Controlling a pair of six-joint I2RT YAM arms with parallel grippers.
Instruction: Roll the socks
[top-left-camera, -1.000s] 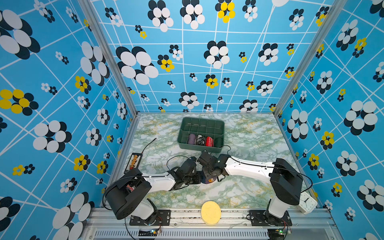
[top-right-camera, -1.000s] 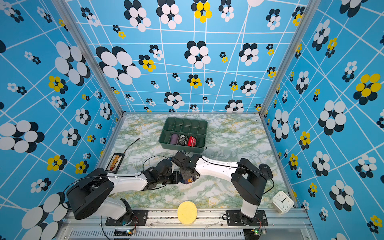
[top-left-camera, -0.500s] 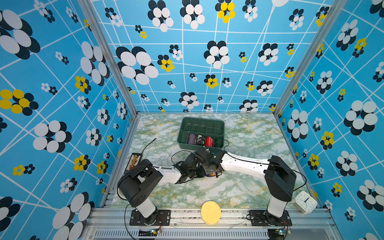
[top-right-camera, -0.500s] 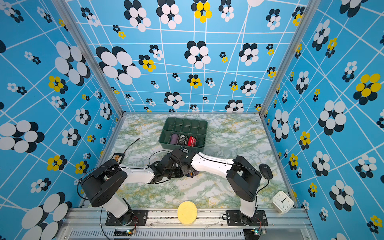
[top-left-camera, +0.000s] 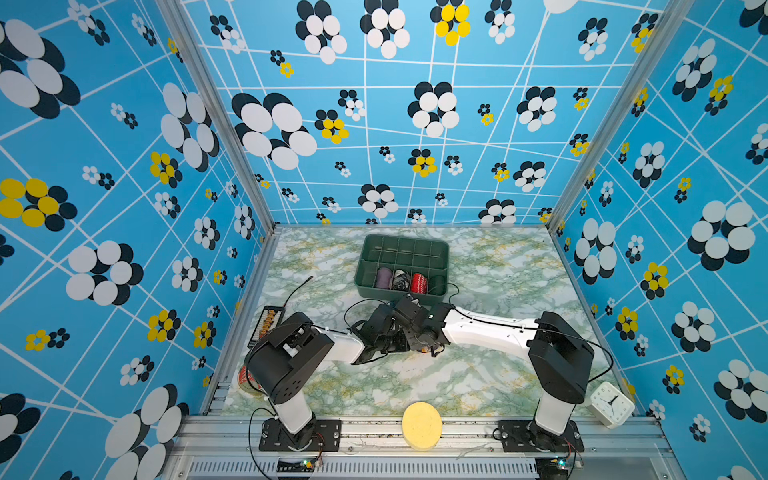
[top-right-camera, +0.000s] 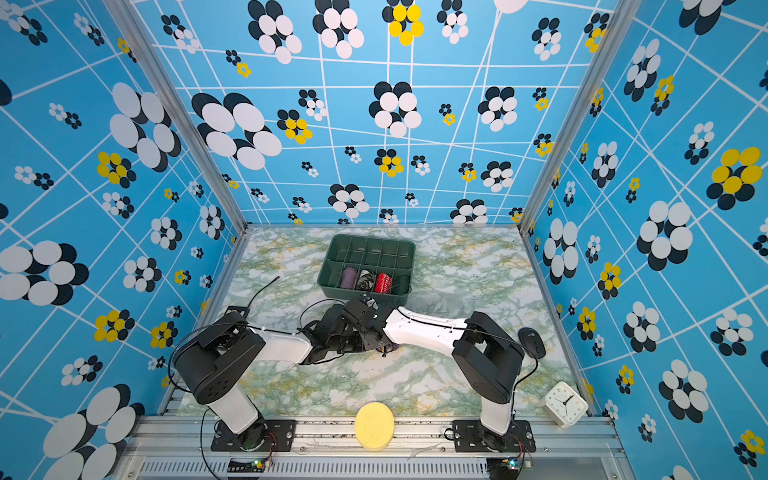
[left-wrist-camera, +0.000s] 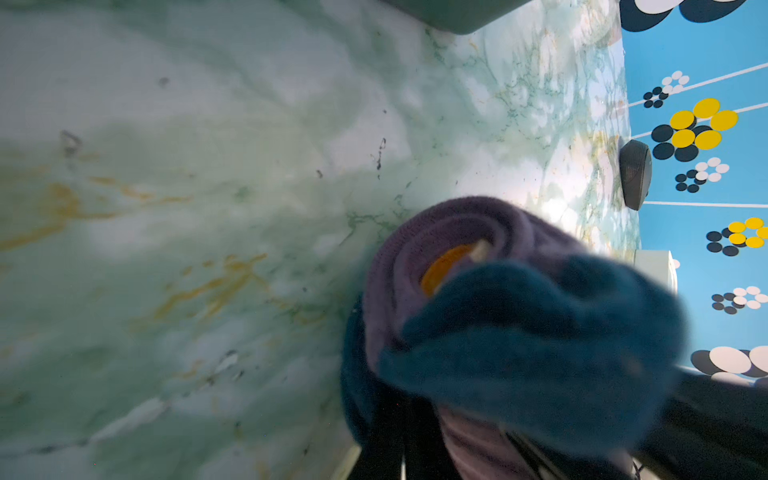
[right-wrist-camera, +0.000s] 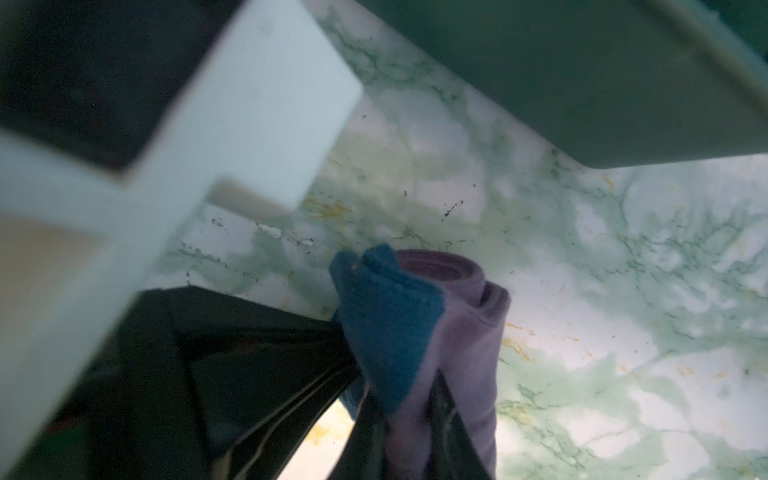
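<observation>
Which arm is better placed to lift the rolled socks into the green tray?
Probably left: the left gripper is shut on the socks, fabric pinched between its jaws. Whether the right gripper grips them is unclear; the green tray lies just beyond both.

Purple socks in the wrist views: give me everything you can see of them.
The purple knit socks are soft, fuzzy fabric wound into a loose roll, layers spiralling at the open end around an orange cuff with a white edge. A dark blue patch folds over the outside. The bundle sits by the green plastic bin, close over the green-veined marble tabletop; contact unclear. The left pincer is shut on it; fabric also runs between the fingers of the right pincer, grip unclear.
</observation>
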